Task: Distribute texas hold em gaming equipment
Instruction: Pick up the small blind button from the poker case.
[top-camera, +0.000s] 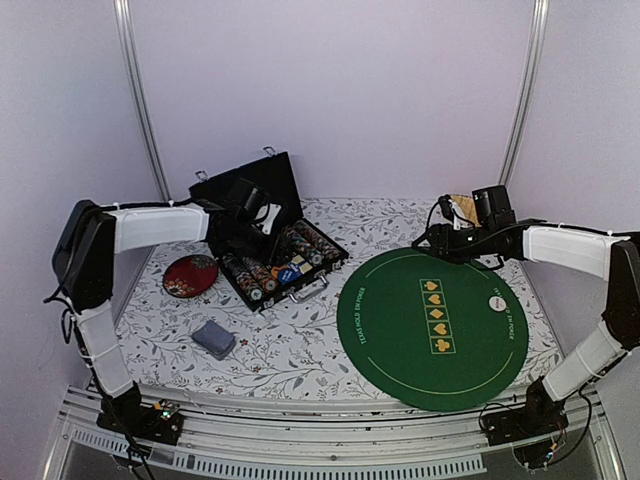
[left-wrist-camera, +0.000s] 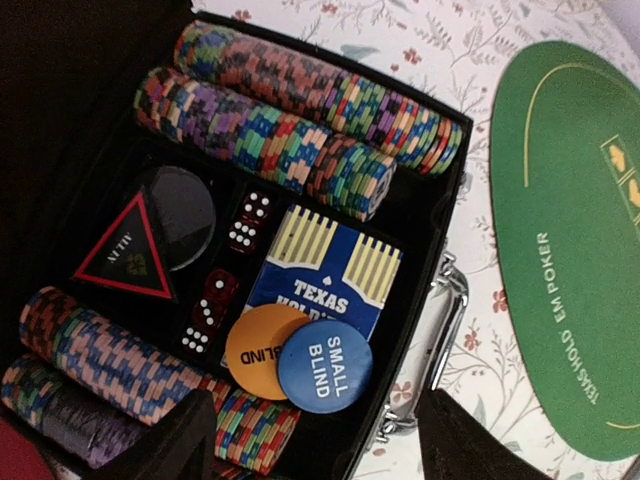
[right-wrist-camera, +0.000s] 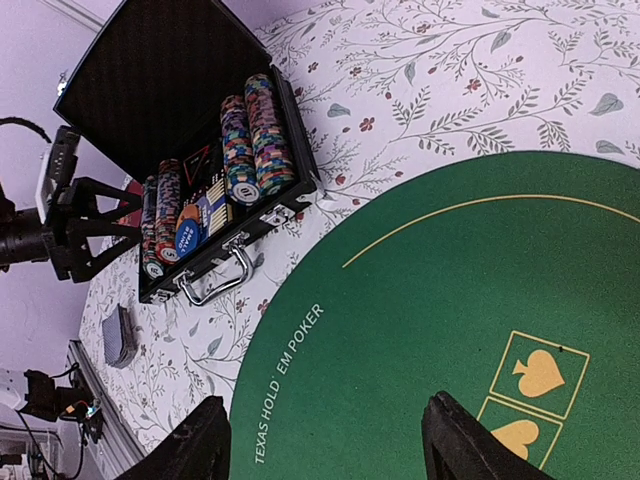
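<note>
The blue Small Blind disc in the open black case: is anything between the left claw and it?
Nothing visible. The left gripper hovers open above the black hinged case, lid raised, and the round blue Small Blind disc lies uncovered on top, overlapping the orange disc beside it.

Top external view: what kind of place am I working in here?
Probably a lab booth staged as a card table: plain walls with metal poles, a floral tablecloth, a green poker mat.

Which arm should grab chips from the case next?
Probably left: the left hand hovers open over the poker chips in the open case; the right hand sits over the green mat, away from it.
</note>
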